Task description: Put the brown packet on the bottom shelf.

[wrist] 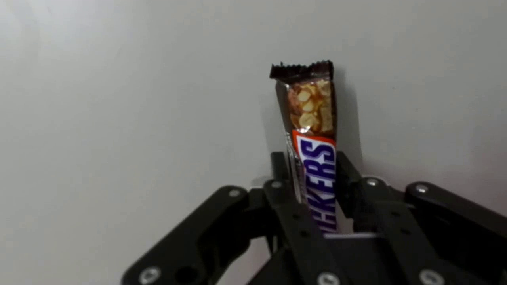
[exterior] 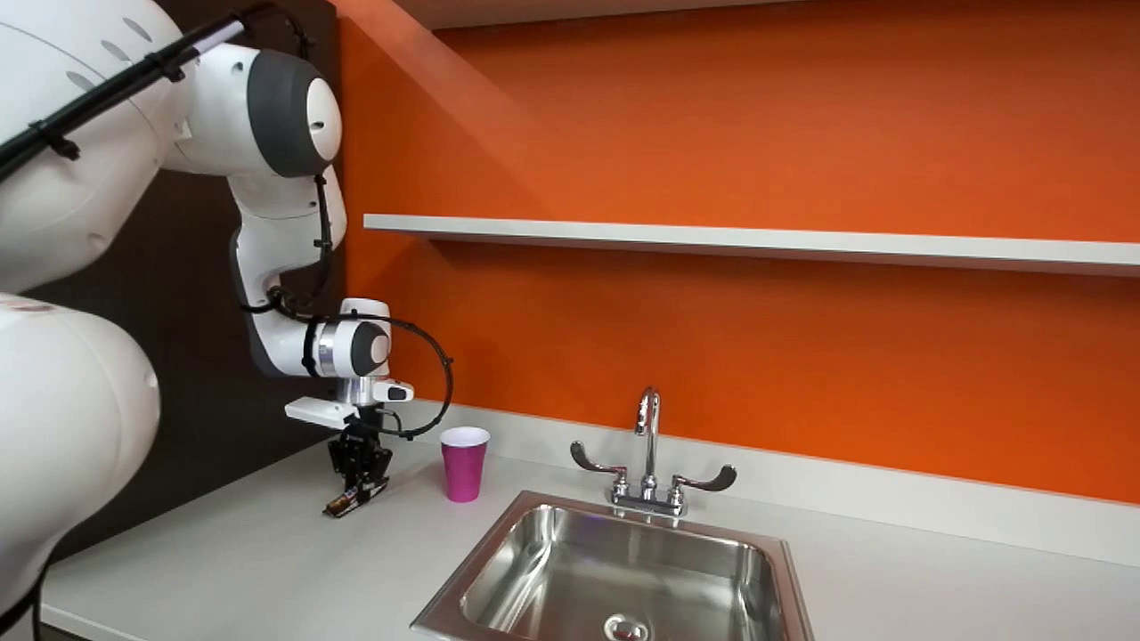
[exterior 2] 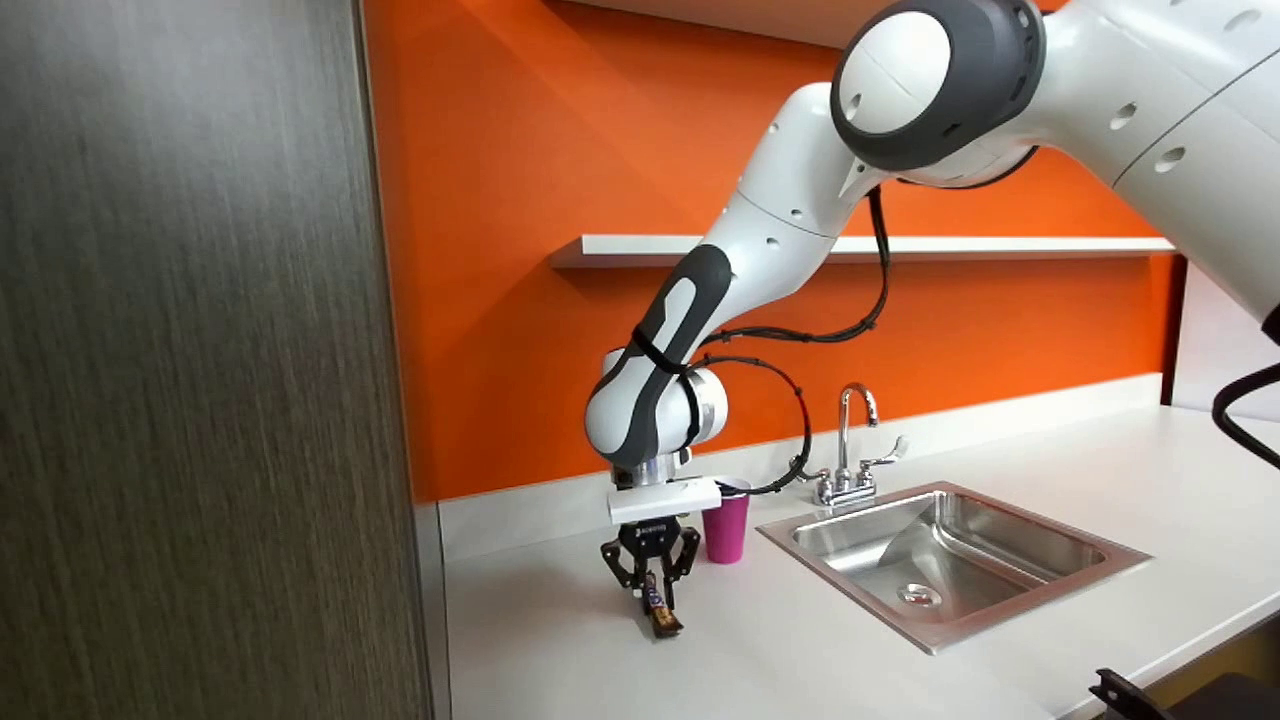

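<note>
The brown packet is a small dark-brown wrapped bar (wrist: 313, 111) with a white and blue label. It also shows in both exterior views (exterior: 342, 506) (exterior 2: 662, 615). My gripper (wrist: 311, 170) has one finger against each long side of the packet and is closing on it. In the exterior views the gripper (exterior: 361, 487) (exterior 2: 656, 592) points down, low at the countertop. I cannot tell whether the packet touches the counter. The packet's near end is hidden behind the gripper. The bottom shelf is the pale ledge (exterior: 748, 239) (exterior 2: 1000, 246) on the orange wall, well above the gripper.
A pink cup (exterior: 464, 467) (exterior 2: 727, 527) stands close beside the gripper. A steel sink (exterior: 481, 543) (exterior 2: 830, 560) with a faucet (exterior: 650, 445) (exterior 2: 845, 440) is set in the light countertop (exterior: 249, 552). A dark panel (exterior 2: 200, 360) borders the counter on one side.
</note>
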Controlling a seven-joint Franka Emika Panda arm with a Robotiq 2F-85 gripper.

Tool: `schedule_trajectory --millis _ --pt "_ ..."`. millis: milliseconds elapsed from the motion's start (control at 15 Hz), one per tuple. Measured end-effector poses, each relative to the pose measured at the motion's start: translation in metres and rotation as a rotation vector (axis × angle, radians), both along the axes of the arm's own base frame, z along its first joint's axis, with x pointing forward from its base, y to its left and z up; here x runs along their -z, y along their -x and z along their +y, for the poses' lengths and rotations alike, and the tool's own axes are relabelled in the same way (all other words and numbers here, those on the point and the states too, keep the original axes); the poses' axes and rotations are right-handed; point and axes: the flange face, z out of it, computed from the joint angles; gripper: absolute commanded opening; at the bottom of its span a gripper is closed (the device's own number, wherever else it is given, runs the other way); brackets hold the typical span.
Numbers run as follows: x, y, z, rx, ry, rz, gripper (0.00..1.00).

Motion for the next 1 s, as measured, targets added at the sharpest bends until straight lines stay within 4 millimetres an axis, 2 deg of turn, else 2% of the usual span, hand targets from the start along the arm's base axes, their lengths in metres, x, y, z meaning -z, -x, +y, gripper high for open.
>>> schedule_trajectory --millis 67,200,600,800,1000 --pt "0.0 0.0 0.0 0.0 0.0 0.0 0.0" --pt "0.0 0.0 0.0 0.0 0.0 -0.001 0.04" --pt "-0.003 -0.005 -0.005 0.008 0.003 -0.009 0.04" --pt "-0.013 -0.011 -0.013 0.02 0.007 -0.028 0.04" --pt "-0.033 -0.013 -0.021 0.032 0.007 -0.052 0.04"
